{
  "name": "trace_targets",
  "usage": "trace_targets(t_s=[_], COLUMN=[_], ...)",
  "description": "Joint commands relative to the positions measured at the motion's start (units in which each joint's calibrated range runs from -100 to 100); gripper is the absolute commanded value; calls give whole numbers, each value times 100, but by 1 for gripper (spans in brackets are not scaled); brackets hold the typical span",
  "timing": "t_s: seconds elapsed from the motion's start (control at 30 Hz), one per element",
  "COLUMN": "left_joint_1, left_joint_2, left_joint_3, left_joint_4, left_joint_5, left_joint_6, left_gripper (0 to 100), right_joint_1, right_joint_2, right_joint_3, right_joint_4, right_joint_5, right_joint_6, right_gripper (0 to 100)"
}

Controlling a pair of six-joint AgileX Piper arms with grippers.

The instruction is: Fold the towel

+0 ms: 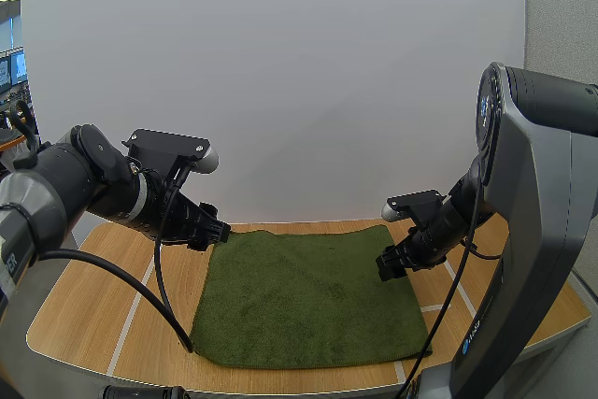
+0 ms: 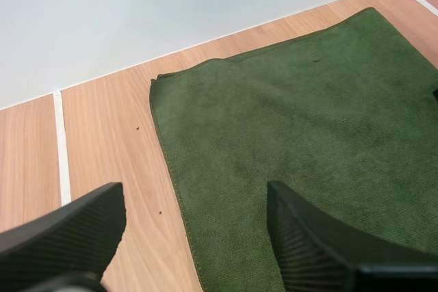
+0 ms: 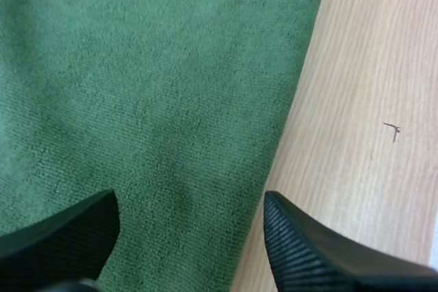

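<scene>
A dark green towel (image 1: 308, 296) lies spread flat on the wooden table (image 1: 93, 315). My left gripper (image 1: 213, 234) hovers over its far left corner, fingers open; in the left wrist view the towel (image 2: 294, 121) runs under the gap, with its left edge between the two fingers (image 2: 68, 234). My right gripper (image 1: 390, 266) hangs low over the towel's right edge, also open. The right wrist view has the towel (image 3: 150, 94) and its right edge lying between the spread fingertips (image 3: 315, 251), nothing pinched.
White tape lines (image 1: 131, 310) cross the tabletop on both sides of the towel. A white wall (image 1: 280, 72) rises straight behind the table's far edge. Bare wood lies left and right of the towel.
</scene>
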Motion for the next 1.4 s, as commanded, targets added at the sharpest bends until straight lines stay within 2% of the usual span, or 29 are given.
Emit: trace_targets(t_s=[0.0,0.07,0.13,0.17,0.23,0.27,0.3,0.33,0.37,0.53,0.77,0.87,0.97,1.03,1.13,1.2,1.37], left_joint_1=[-21,-21,-21,-21,-21,-21,-21,-21,-21,-21,-28,-148,-339,-515,-680,-728,-720], left_joint_2=[-52,-11,57,139,288,387,492,538,717,1579,2859,3309,3694,3973,4364,4647,5411], left_joint_3=[-55,-55,-55,-55,-55,-55,-55,-55,-55,-135,-819,-1056,-1229,-1289,-1320,-1386,-1869], left_joint_4=[-157,-274,-384,-465,-589,-682,-773,-824,-1043,-1579,-1616,-1588,-1588,-1562,-1462,-1462,-1483], left_joint_5=[-251,-543,-805,-958,-1175,-1258,-1320,-1394,-1491,-1880,-1951,-2039,-2437,-2865,-3558,-3786,-3807], left_joint_6=[186,239,255,265,418,588,732,802,1102,1709,1826,1980,1989,1989,2009,2009,1990], left_gripper=[94,91,78,67,46,30,20,15,0,0,0,0,0,0,0,0,0], right_joint_1=[-28,-9,39,59,94,102,120,137,166,428,820,884,889,889,889,889,889], right_joint_2=[-380,-499,-606,-670,-729,-746,-755,-755,-755,-755,-407,-87,310,538,774,904,1166], right_joint_3=[26,26,26,26,26,26,0,-34,-67,-492,-959,-1104,-1300,-1411,-1583,-1695,-1977], right_joint_4=[222,325,387,437,633,756,908,979,1064,1187,1188,1200,1301,1312,1312,1323,1323], right_joint_5=[388,476,491,491,491,491,491,496,496,408,-445,-460,-564,-610,-652,-652,-652], right_joint_6=[122,100,100,109,109,97,17,-42,-97,-122,20,26,26,26,26,26,26], right_gripper=[100,100,100,87,48,30,2,0,0,0,0,0,0,0,0,0,0])
